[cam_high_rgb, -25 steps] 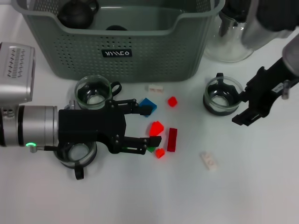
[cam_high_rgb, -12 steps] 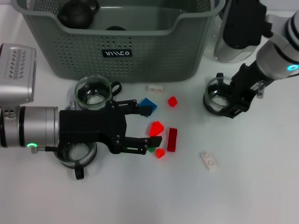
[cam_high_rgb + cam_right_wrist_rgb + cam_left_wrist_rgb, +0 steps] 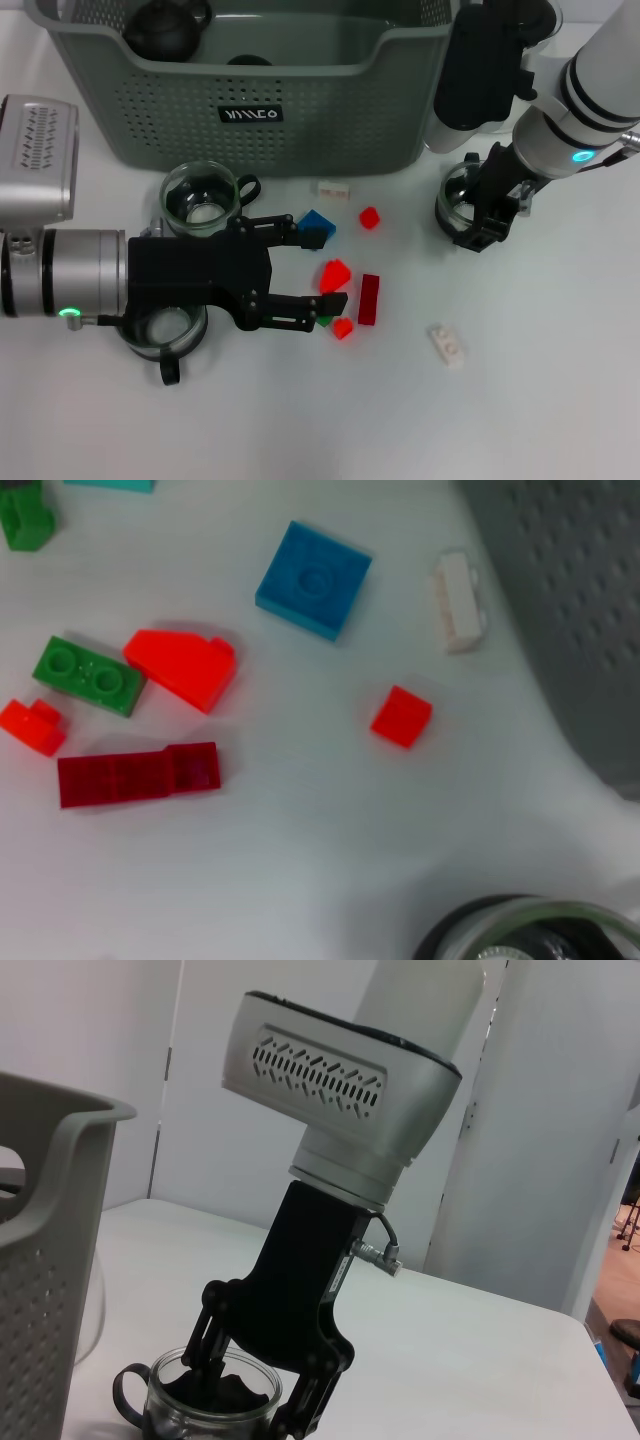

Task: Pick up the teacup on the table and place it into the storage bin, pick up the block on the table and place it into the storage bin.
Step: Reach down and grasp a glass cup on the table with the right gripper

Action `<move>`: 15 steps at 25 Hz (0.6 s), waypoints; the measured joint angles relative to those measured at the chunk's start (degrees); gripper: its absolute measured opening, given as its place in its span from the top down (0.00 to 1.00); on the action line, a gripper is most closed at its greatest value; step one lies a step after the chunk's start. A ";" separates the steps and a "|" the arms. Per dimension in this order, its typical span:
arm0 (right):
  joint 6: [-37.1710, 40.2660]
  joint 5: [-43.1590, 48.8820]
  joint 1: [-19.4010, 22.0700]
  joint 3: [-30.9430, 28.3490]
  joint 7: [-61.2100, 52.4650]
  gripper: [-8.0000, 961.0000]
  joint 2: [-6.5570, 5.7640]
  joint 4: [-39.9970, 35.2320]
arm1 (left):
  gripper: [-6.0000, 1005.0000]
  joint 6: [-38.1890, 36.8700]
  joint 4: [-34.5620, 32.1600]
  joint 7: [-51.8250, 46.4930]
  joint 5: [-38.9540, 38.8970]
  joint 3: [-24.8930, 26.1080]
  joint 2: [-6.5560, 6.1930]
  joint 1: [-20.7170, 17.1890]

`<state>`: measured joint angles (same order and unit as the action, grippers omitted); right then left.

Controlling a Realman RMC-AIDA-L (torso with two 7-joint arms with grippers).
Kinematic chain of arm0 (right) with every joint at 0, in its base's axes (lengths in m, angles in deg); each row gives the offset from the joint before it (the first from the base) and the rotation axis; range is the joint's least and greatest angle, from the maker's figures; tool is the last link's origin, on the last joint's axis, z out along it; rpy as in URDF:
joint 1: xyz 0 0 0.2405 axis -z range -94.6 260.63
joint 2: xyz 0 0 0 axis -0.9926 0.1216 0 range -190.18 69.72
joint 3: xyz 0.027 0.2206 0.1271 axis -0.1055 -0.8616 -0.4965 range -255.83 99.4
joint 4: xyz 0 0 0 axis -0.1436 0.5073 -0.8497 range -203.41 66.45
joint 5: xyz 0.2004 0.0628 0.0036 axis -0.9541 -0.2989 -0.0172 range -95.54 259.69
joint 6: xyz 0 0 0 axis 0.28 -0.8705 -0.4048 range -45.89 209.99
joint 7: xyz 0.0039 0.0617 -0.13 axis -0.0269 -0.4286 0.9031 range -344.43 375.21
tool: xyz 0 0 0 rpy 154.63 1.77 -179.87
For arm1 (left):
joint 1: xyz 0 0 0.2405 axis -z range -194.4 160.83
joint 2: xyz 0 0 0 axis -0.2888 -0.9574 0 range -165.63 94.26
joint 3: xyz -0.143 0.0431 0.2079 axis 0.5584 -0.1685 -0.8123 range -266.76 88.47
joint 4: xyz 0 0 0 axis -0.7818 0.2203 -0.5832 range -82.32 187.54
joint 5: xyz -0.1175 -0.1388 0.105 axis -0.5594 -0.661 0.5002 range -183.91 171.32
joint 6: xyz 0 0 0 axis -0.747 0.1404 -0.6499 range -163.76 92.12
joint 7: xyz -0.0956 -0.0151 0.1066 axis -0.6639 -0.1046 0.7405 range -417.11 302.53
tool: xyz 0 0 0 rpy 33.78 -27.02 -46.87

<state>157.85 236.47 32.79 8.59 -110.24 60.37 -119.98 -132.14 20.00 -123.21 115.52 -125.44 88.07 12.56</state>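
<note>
Two grippers: I see both low over the desk [image 3: 560, 400].
Right gripper [image 3: 487, 222]: at right-frame teacup [image 3: 470, 205], jaws straddling its rim (closure unclear).
Left gripper [image 3: 318, 268]: spread wide above red block [image 3: 335, 273], left-centre.

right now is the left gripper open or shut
Open. In the head view the left gripper hovers over the blocks with its fingers spread apart and nothing between them.

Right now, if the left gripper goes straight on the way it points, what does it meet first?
Probably none of the blocks; the left gripper points nearly level and would pass above them.
</note>
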 joint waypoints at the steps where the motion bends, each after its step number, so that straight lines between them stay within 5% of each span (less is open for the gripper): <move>1: -0.02 -0.10 -0.02 0.02 0.00 0.37 0.04 0.07 | 0.18 0.00 0.00 0.00 0.00 0.00 0.00 0.00; 7: 1.27 -0.35 -0.05 1.18 0.23 0.40 0.07 0.16 | 0.18 0.11 0.00 0.00 0.00 0.00 -0.09 0.00; 15: 2.52 -1.97 0.50 2.94 0.77 0.74 -0.10 -0.51 | 0.18 0.17 0.00 0.00 0.00 0.00 -0.17 0.00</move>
<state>160.37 234.50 33.30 11.53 -109.46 60.27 -120.49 -131.97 20.00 -123.21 115.52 -125.45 87.90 12.57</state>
